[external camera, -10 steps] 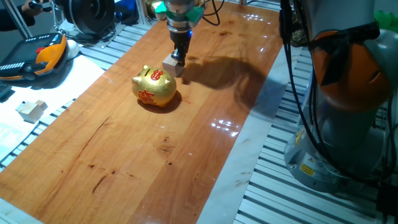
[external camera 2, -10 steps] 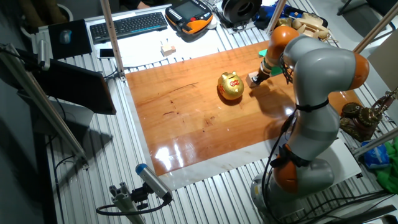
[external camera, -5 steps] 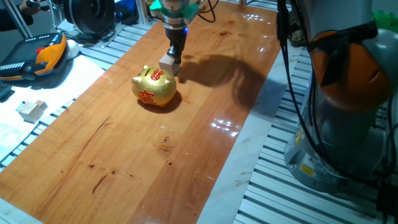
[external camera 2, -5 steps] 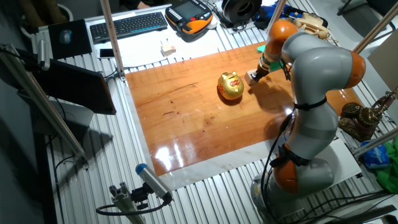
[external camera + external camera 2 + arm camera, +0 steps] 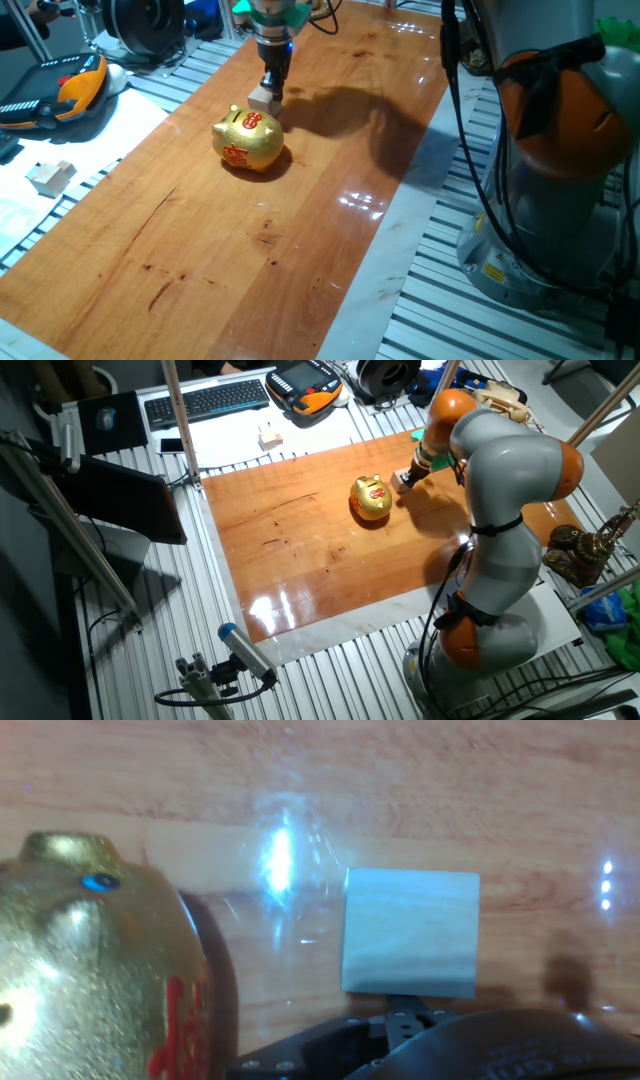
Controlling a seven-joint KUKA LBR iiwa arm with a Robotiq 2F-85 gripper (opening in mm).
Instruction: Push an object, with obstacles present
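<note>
The small pale wooden cube [image 5: 262, 98] lies on the wooden board just behind the golden piggy bank [image 5: 248, 140], a small gap between them. My gripper [image 5: 273, 87] stands upright beside the cube, fingers together, its tip against the cube's right side. In the other fixed view the cube [image 5: 403, 481] is right of the piggy bank [image 5: 371, 498], with the gripper [image 5: 412, 474] beside it. In the hand view the cube [image 5: 410, 932] fills the middle, the gripper's dark tip [image 5: 404, 1009] touches its lower edge, and the piggy bank [image 5: 90, 970] is at the left.
A similar pale block [image 5: 50, 177] lies off the board at the left, near an orange teach pendant [image 5: 62, 88]. A keyboard [image 5: 205, 400] is behind the board [image 5: 300, 230]. The arm's base [image 5: 560, 150] stands at the right. Brass items [image 5: 575, 550] sit at the right edge.
My gripper has moved left and away along the board, pushing the cube with it behind the piggy bank. The piggy bank has not moved.
</note>
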